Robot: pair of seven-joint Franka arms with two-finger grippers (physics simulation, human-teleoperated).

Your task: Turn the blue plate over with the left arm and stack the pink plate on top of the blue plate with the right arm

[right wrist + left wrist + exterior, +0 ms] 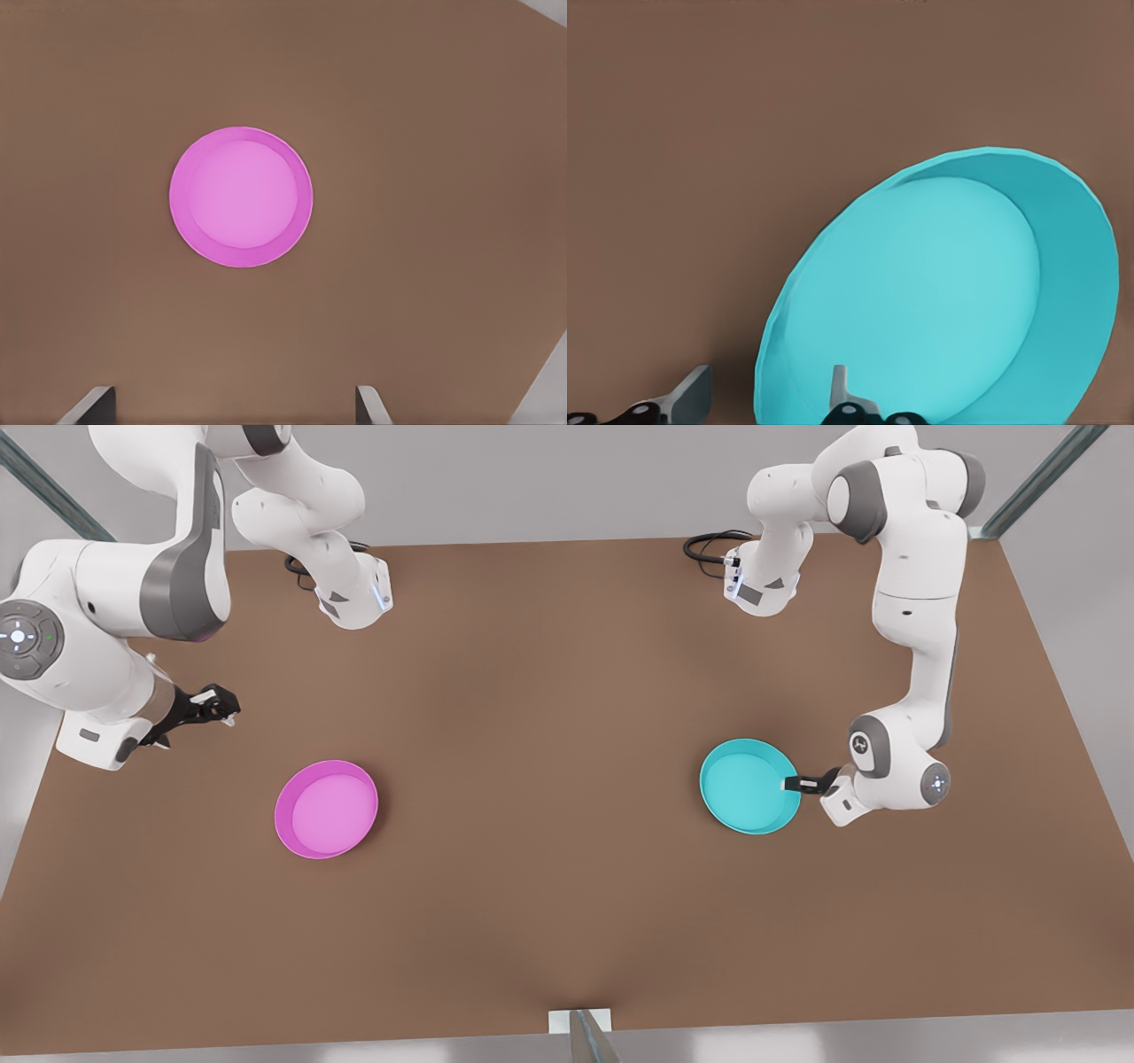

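Observation:
The blue plate (749, 786) (939, 292) lies open side up on the brown table, toward the front view's right. My left gripper (791, 784) (769, 391) is low at the plate's edge. It is open, with one finger (842, 388) inside the rim and the other finger (691, 394) outside it. The pink plate (326, 809) (241, 197) lies open side up toward the front view's left. My right gripper (215, 705) (232, 405) hangs open well above the table, behind and to the left of the pink plate, holding nothing.
The brown table (549, 691) carries both arm bases at its far edge, each with a black cable loop (709, 546). A metal post (585, 1032) stands at the middle of the near edge. Bare table lies between the two plates.

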